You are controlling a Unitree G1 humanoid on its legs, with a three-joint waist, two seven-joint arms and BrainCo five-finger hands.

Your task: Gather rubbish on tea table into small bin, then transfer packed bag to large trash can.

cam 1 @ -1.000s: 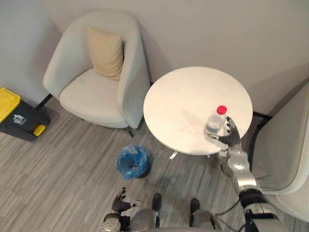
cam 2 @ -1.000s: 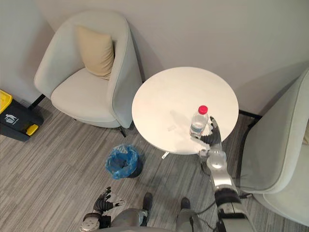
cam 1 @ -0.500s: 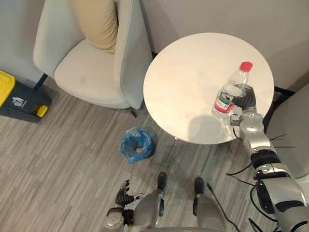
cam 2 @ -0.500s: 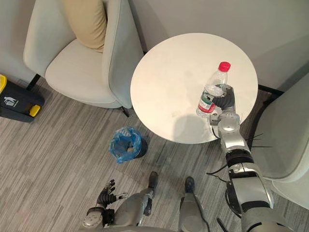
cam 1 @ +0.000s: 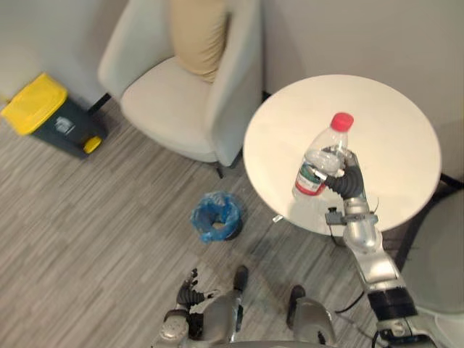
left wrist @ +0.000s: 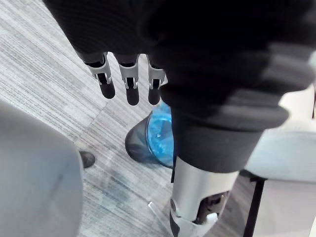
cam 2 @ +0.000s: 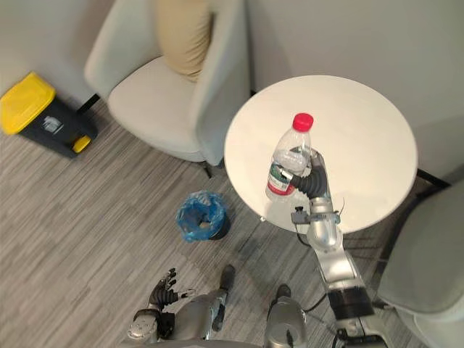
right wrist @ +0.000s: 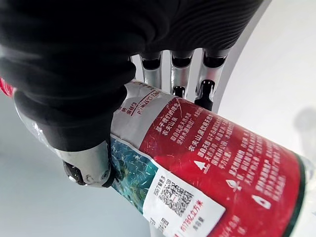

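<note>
A clear plastic bottle with a red cap and a red and green label hangs tilted above the round white tea table. My right hand is shut on it. In the right wrist view my fingers and thumb wrap the labelled body of the bottle. The small bin lined with a blue bag stands on the floor left of the table. My left hand hangs low by my side, its fingers straight, short of the bin. A dark large trash can with a yellow lid stands far left.
A pale armchair with a beige cushion stands behind the small bin, close to the table's left side. Another pale chair is at the right. Grey striped floor lies between the bin and the trash can.
My right hand has curled round the bottle and lifted it off the table, tilting it toward me. The camera view has shifted; my left hand stays hanging.
</note>
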